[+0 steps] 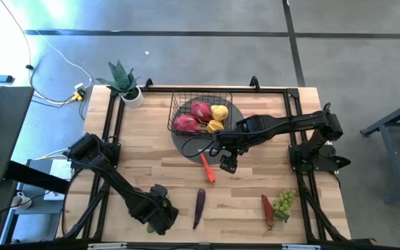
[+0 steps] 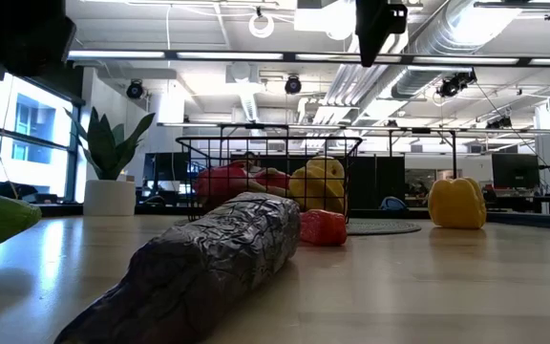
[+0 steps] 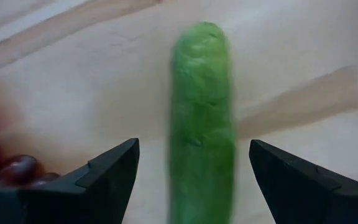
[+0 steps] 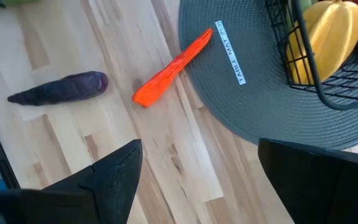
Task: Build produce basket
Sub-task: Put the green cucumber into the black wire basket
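Our left gripper (image 3: 191,180) hangs spread over the cucumber (image 3: 202,118) at the near edge; right gripper (image 4: 197,180), spread, beside the basket (image 1: 201,110); closing off-centre could roll it away

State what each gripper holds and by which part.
Nothing is held. The left gripper is open astride the cucumber; the right gripper is open above the carrot.

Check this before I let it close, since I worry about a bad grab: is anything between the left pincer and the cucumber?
Nothing visible. The left pincer is open, straddling the cucumber on bare table; red grapes lie off to one side.
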Robot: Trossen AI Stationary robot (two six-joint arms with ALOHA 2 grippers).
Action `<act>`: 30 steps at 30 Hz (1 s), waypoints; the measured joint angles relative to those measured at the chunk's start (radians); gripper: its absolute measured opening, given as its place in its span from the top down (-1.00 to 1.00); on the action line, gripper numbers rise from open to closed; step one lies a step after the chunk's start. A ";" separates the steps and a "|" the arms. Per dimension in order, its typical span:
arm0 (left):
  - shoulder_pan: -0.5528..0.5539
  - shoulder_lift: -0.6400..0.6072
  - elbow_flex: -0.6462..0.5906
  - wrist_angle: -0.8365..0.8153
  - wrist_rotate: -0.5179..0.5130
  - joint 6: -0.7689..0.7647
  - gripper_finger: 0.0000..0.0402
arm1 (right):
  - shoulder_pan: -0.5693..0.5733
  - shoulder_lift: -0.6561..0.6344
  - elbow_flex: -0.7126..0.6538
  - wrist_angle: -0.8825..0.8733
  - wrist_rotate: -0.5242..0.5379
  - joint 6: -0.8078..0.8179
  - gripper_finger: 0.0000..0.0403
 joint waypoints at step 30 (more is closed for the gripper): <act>0.086 0.023 0.000 0.024 0.051 0.273 0.49 | 0.000 0.000 0.000 -0.016 0.001 0.021 -0.50</act>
